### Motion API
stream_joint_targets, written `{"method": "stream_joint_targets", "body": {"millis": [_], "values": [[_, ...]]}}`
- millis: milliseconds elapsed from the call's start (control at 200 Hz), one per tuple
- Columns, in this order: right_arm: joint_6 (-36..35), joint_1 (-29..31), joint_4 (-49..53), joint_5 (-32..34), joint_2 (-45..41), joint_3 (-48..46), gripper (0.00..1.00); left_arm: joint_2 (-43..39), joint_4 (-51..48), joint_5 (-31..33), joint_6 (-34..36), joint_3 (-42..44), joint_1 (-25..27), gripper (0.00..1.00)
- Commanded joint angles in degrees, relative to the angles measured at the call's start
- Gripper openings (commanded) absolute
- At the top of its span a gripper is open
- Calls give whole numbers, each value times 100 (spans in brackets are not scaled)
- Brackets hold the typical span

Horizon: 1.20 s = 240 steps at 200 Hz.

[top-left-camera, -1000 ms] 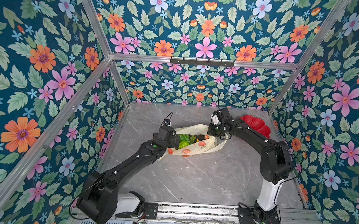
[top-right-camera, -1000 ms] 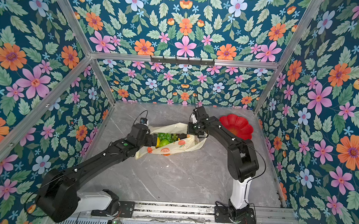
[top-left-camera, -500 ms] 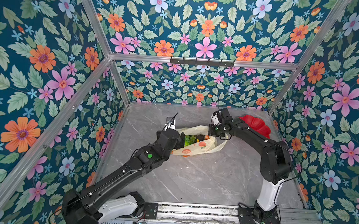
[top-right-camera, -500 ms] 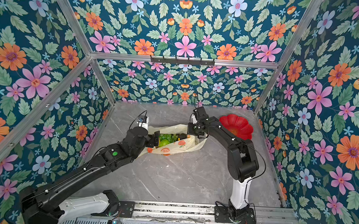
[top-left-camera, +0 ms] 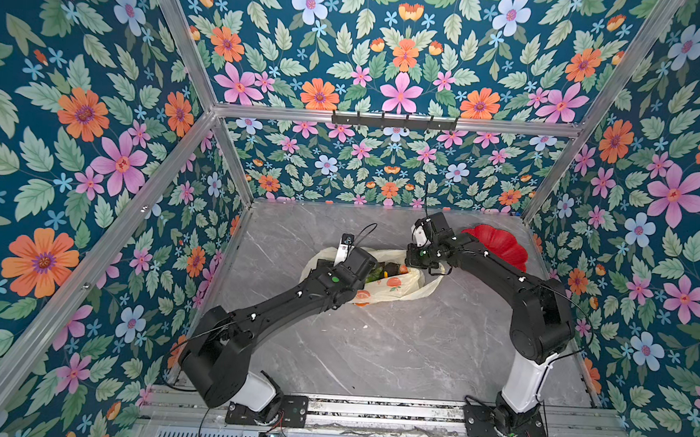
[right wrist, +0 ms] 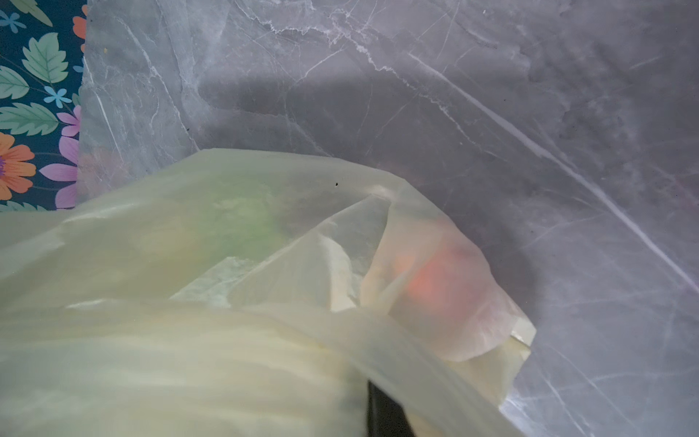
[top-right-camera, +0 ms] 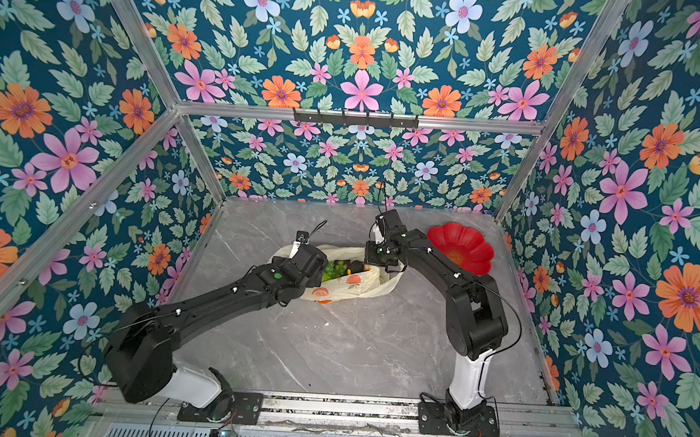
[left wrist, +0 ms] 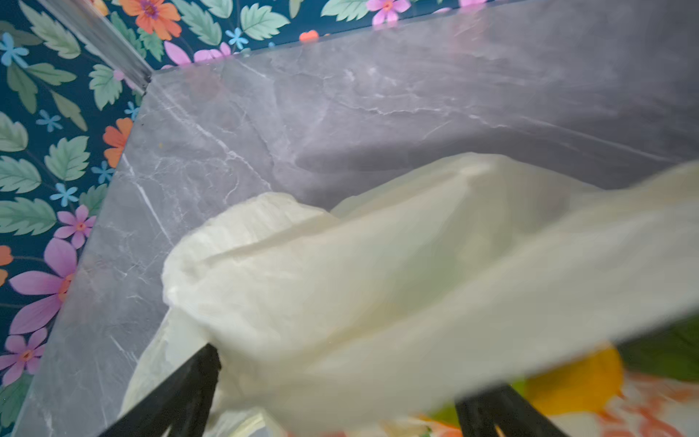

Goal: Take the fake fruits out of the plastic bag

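Plastic bag [top-left-camera: 398, 287] film across spread left gripper [left wrist: 351, 372]; right gripper [top-left-camera: 412, 263] pinches rim.

The thin, translucent pale-yellow plastic bag [top-left-camera: 402, 287] with orange-red fruit prints lies slumped and crinkled on the grey marbled table [top-left-camera: 374, 346], towards the back. Its mouth gapes upward in both top views [top-right-camera: 356, 286]. Up close, the bag [left wrist: 378, 283] billows across the gap between my left fingers [left wrist: 181, 389], which are spread wide. In the mouth sit the small glossy fake fruits [top-right-camera: 339, 269]: a green grape bunch [top-right-camera: 330, 269], a dark avocado [top-right-camera: 356, 265] just beside it, and a yellow-orange piece [left wrist: 575, 382]. Through the film by my right wrist, a green blur [right wrist: 246, 223] and a reddish one [right wrist: 427, 280] show. I cannot tell whether these are fruit or print.
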State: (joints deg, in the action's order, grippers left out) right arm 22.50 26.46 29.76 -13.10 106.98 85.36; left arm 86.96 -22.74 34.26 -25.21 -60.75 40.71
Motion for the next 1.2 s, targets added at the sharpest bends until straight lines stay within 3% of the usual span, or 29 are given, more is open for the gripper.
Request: {"method": "stream_joint_targets", "body": {"millis": [0,160,260,425,550,650,760,1025,1080,1195], "values": [[0,24,-71,-21,-105,-87,0,293,404,-54,170,-113,-329,97],[-25,21,-124,-65,-173,-229,0,720,900,-511,327,-198,-781,96],[-31,26,-135,-135,-211,-270,0,1014,1094,-1000,464,-271,-953,89],[152,-144,-387,-568,-274,-401,0,1177,1410,-1683,620,-92,-1141,55],[429,-494,-864,-1288,-264,-564,0,859,1857,-2053,660,565,-1374,29],[594,-774,-1061,-1754,-58,-482,0,402,2341,-2618,516,1281,-1835,14],[907,-984,-1350,-2138,259,-404,0,-74,2829,-3288,395,1895,-2266,11],[921,-757,-1081,-1987,816,387,0,-126,2837,-4400,666,1738,-2087,6],[831,-709,-849,-1739,818,544,11,-109,2793,-4456,667,1696,-2076,6],[639,-633,-351,-1022,602,649,45,-58,2633,-4284,526,1627,-2074,5]]}}
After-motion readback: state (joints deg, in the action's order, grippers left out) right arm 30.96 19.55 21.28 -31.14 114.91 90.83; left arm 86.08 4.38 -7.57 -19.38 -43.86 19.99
